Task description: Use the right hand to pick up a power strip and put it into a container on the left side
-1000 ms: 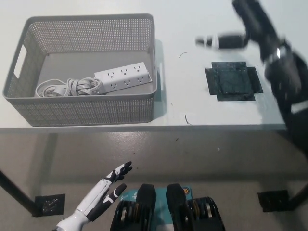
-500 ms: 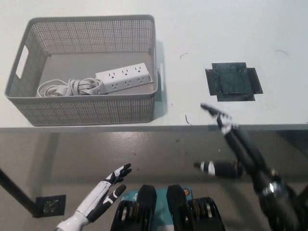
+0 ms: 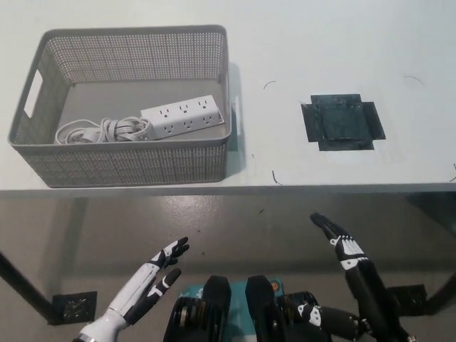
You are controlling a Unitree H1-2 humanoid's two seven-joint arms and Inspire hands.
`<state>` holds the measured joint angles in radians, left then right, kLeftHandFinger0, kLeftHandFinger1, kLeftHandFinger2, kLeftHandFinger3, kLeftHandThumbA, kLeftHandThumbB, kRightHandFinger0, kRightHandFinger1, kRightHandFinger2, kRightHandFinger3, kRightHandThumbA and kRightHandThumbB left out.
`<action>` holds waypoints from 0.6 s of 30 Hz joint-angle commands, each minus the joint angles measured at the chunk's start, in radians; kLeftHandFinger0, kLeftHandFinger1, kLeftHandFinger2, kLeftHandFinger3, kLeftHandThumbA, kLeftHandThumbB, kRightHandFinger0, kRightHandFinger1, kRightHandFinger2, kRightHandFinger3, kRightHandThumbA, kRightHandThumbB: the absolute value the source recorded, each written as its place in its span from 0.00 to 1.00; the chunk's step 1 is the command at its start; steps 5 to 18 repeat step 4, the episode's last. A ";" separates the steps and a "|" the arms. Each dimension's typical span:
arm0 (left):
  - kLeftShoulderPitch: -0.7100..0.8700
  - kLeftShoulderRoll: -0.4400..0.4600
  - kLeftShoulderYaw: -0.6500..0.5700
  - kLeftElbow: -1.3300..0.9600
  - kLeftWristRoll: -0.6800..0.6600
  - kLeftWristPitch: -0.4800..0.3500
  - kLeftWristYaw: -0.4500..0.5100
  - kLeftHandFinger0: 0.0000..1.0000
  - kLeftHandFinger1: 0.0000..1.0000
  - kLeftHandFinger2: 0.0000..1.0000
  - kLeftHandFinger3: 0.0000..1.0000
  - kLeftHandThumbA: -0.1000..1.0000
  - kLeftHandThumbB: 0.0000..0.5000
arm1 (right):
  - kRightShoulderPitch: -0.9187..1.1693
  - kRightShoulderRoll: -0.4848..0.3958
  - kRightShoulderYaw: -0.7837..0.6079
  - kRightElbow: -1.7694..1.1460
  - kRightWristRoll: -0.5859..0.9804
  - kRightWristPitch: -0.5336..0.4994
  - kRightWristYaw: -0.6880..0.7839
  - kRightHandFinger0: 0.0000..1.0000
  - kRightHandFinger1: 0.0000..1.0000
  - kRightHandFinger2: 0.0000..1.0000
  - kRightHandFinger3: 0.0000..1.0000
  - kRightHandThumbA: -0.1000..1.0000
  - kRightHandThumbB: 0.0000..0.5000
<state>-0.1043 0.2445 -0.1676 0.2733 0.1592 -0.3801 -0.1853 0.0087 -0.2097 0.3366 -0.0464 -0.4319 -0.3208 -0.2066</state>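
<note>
A white table fills the upper part of the view, and below its front edge there is a grey floor. On the left part of the table stands a grey basket with perforated walls and a handle opening on its left side. Inside it, on the bottom and close to the front wall, lies the power strip. It is white, a long flat block with two rows of sockets on its top face. Its long axis runs left to right with a small tilt, the right end a little further from me and near the right wall. Its white cable is coiled in a bundle at its left end. To the right on the table is a dark square patch.

Both hands hang below the table edge. The white left hand is empty, fingers straight and apart. The black right hand also holds nothing, fingers stretched out.
</note>
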 commanded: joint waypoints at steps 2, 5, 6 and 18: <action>-0.072 -0.006 0.043 -0.019 -0.003 -0.084 0.048 1.00 1.00 1.00 1.00 1.00 0.51 | -0.142 0.011 -0.053 0.208 0.125 -0.149 -0.125 1.00 1.00 1.00 1.00 1.00 0.35; -0.087 -0.007 0.047 -0.013 -0.005 -0.084 0.045 1.00 1.00 1.00 1.00 1.00 0.50 | -0.166 0.008 -0.060 0.242 0.123 -0.149 -0.122 1.00 1.00 1.00 1.00 1.00 0.32; -0.087 -0.007 0.047 -0.013 -0.005 -0.084 0.045 1.00 1.00 1.00 1.00 1.00 0.50 | -0.166 0.008 -0.060 0.242 0.123 -0.149 -0.122 1.00 1.00 1.00 1.00 1.00 0.32; -0.087 -0.007 0.047 -0.013 -0.005 -0.084 0.045 1.00 1.00 1.00 1.00 1.00 0.50 | -0.166 0.008 -0.060 0.242 0.123 -0.149 -0.122 1.00 1.00 1.00 1.00 1.00 0.32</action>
